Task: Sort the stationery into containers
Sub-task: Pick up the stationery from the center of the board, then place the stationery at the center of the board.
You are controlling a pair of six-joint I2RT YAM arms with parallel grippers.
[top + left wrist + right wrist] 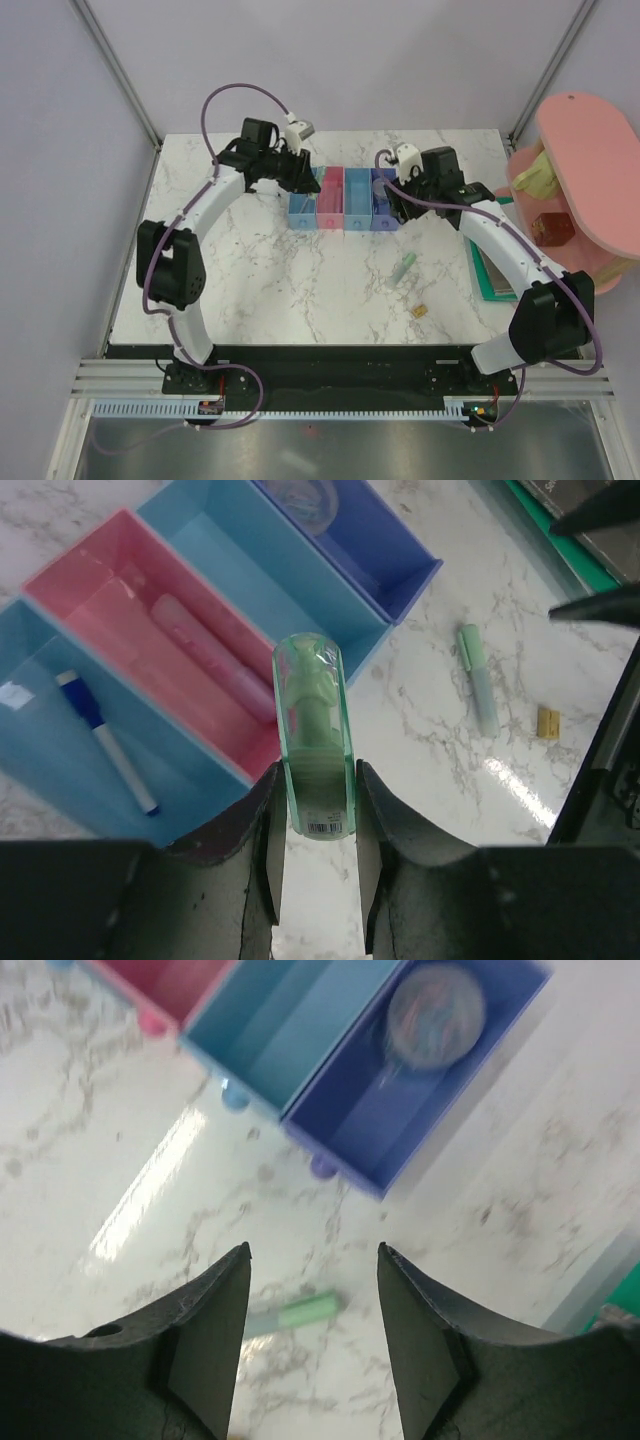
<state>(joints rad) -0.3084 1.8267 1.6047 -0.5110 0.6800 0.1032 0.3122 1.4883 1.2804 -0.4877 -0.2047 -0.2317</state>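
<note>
Left end effector [318, 780] clamps pale green bar [313, 710] between its jaws.

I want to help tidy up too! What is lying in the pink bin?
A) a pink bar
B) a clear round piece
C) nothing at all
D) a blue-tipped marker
A: the left wrist view shows the pink bar lying inside the pink bin, while the blue-tipped marker lies in the light blue bin beside it.
</note>
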